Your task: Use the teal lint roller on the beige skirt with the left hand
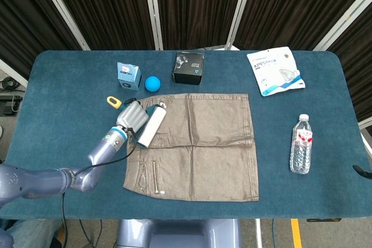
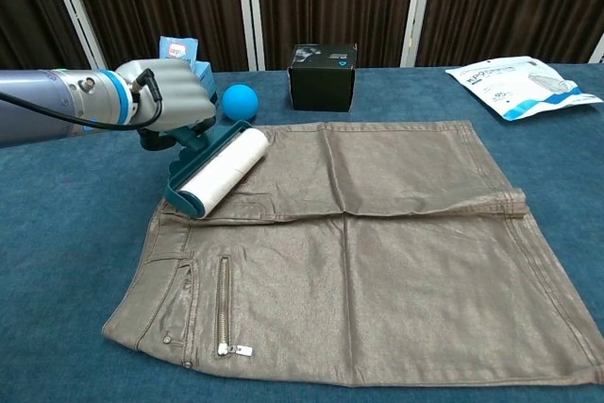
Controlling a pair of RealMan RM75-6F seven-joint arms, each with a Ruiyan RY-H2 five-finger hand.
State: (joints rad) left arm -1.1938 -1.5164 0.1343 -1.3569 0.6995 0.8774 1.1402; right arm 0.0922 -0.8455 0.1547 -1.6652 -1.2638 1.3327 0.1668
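Note:
The beige skirt [image 1: 197,143] [image 2: 377,252] lies flat across the middle of the table. My left hand [image 1: 131,116] [image 2: 170,106] grips the handle of the teal lint roller [image 1: 150,126] [image 2: 215,171]. Its white roll rests on the skirt's left edge, near the waistband. The roller's yellow handle tip [image 1: 113,102] sticks out past the hand over the blue tablecloth. Only the tip of my right hand shows, at the right edge of the head view.
Behind the skirt stand a small blue box [image 1: 128,76], a blue ball [image 1: 152,83] [image 2: 240,101] and a black box [image 1: 189,68] [image 2: 323,75]. A white mask packet [image 1: 274,70] lies at the back right. A water bottle [image 1: 301,144] lies at the right.

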